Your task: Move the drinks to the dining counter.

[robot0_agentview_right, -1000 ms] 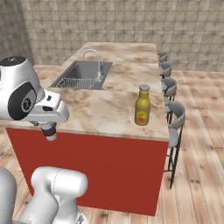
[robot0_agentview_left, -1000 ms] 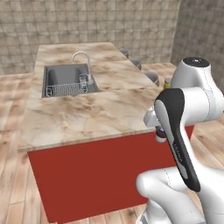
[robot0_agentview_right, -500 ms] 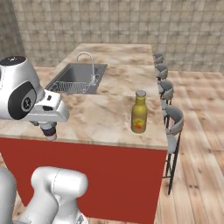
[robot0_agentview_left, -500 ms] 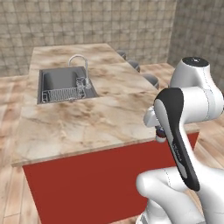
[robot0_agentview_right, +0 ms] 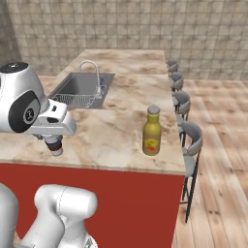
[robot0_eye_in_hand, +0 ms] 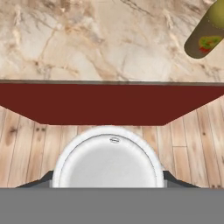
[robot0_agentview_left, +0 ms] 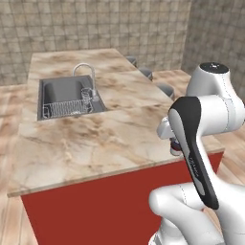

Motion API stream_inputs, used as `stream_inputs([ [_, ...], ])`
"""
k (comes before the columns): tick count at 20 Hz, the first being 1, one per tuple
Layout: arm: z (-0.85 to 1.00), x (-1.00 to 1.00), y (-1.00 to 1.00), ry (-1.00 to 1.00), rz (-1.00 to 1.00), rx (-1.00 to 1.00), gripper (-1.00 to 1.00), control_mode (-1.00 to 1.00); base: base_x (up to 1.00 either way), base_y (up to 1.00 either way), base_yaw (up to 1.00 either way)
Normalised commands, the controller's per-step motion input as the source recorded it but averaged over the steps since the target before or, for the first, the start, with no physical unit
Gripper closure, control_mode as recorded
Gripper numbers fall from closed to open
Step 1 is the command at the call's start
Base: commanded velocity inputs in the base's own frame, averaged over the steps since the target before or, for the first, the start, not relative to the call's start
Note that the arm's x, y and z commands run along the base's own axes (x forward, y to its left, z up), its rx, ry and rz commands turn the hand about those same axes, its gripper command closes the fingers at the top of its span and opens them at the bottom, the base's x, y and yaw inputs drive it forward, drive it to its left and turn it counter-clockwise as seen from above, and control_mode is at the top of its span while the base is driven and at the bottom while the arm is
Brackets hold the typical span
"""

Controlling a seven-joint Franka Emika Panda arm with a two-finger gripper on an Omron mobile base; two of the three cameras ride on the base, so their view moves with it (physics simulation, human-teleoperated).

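Observation:
My gripper [robot0_agentview_right: 52, 141] is shut on the small white container with a dark band [robot0_agentview_right: 53, 144], one of the drinks, holding it from above. In the hand view its round white top [robot0_eye_in_hand: 108, 158] sits between the dark fingertips [robot0_eye_in_hand: 174, 179], over the wooden floor just short of the dining counter's near edge [robot0_eye_in_hand: 109, 82]. The container also peeks out beside the forearm in the left base view [robot0_agentview_left: 176, 146]. The other drink, a tall olive-yellow bottle [robot0_agentview_right: 152, 131] with a red-yellow label, stands upright on the dining counter [robot0_agentview_right: 116, 135] near its right front corner, seen too in the hand view [robot0_eye_in_hand: 205, 35].
A steel sink [robot0_agentview_left: 67, 95] with faucet [robot0_agentview_left: 86, 76] and a wire rack is set into the counter's far left. Grey round stools [robot0_agentview_right: 190, 133] line its right side. A red side panel [robot0_agentview_right: 121, 203] faces me. Wooden floor [robot0_agentview_right: 223, 145] lies to the right.
The whole view has shifted as the base moved nearer along the counter's red side. The arm keeps its pose and its hold on the white container; the bottle has stayed put.

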Motion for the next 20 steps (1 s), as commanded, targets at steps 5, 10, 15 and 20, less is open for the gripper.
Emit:
stream_inputs([
  [5, 0.00, 0.00, 0.00, 0.00, 0.00, 0.00, 1.00, 1.00, 0.41, 0.00, -0.05],
  [10, 0.00, 0.00, 0.00, 0.00, 0.00, 0.00, 1.00, 1.00, 0.38, 0.00, -0.05],
  [15, 0.00, 0.00, 0.00, 0.00, 0.00, 0.00, 1.00, 1.00, 0.39, 0.00, -0.05],
  [20, 0.00, 0.00, 0.00, 0.00, 0.00, 0.00, 1.00, 1.00, 0.39, 0.00, -0.05],
])
